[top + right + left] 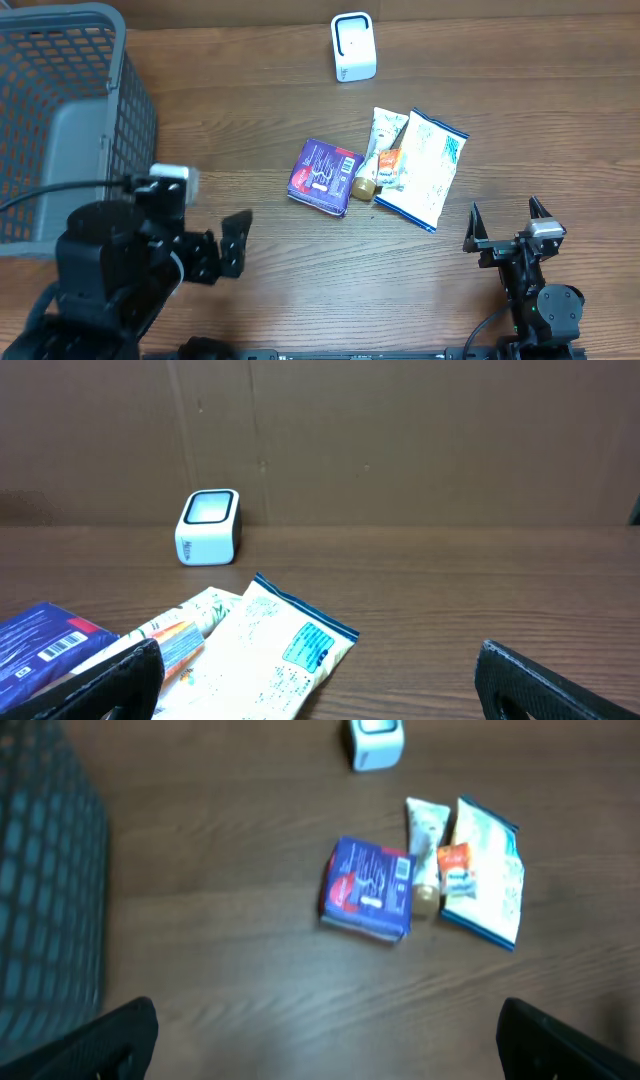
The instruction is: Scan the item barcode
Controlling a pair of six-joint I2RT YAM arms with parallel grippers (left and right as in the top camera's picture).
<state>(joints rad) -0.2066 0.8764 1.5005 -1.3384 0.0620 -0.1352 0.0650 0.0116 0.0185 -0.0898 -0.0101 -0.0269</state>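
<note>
Left claw (pixel 240 243) wide open, holding nothing, hovering over bare worktop (pixel 250 100) at near left, just right of the grey mesh basket (pixel 70 110). In the left wrist view only its two dark fingertips (pixel 110 1040) show at the bottom corners, well apart, with the goods beyond them. Right claw (pixel 503 215) also fully open and empty, at near right, fingers pointing to the far side. Items sit in a cluster mid-worktop. The purple box (pixel 324 176) is on the left of the cluster, lying flat, and a barcode shows on its end in the right wrist view (pixel 45 645). Just right of it lies a cream tube (pixel 380 150), gold cap toward the near side and touching the box. A small orange sachet (pixel 392 165) lies over the tube and pouch edge. The white-and-blue pouch (pixel 425 168) is on the right, flat, angled. The white scanner (pixel 353 47) stands upright at the far edge, apart from the cluster, and neither claw is touching it or any item.
</note>
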